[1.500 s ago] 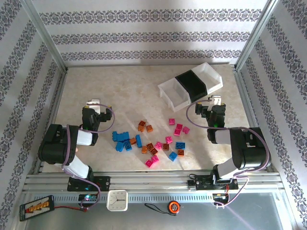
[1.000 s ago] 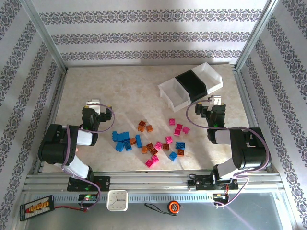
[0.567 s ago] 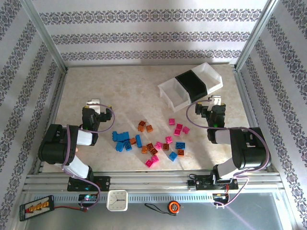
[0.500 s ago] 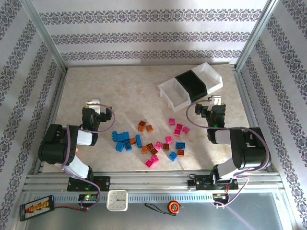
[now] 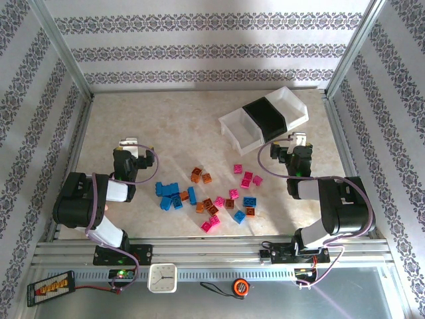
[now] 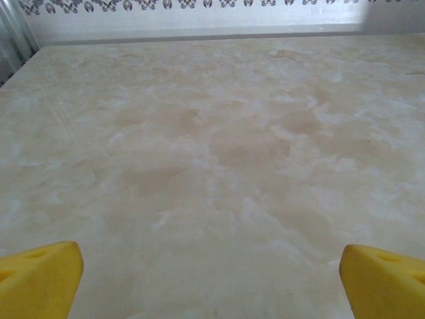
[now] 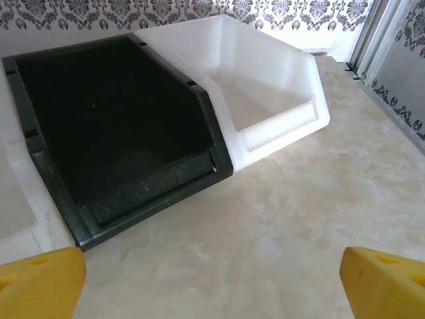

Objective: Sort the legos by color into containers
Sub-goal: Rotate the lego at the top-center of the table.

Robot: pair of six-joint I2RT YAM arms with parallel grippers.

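Observation:
Several blue, orange-brown and pink legos lie scattered on the marbled table between the two arms. The containers, two white bins flanking a black one, stand at the back right, all with nothing in them. My left gripper rests open at the left of the pile, its yellow fingertips wide apart over bare table. My right gripper is open just in front of the containers, facing the black bin and the right white bin, with its fingertips spread and nothing between them.
Patterned walls and metal posts enclose the table on three sides. A rail runs along the near edge, with a small white clock below it. Bare table lies behind the left gripper.

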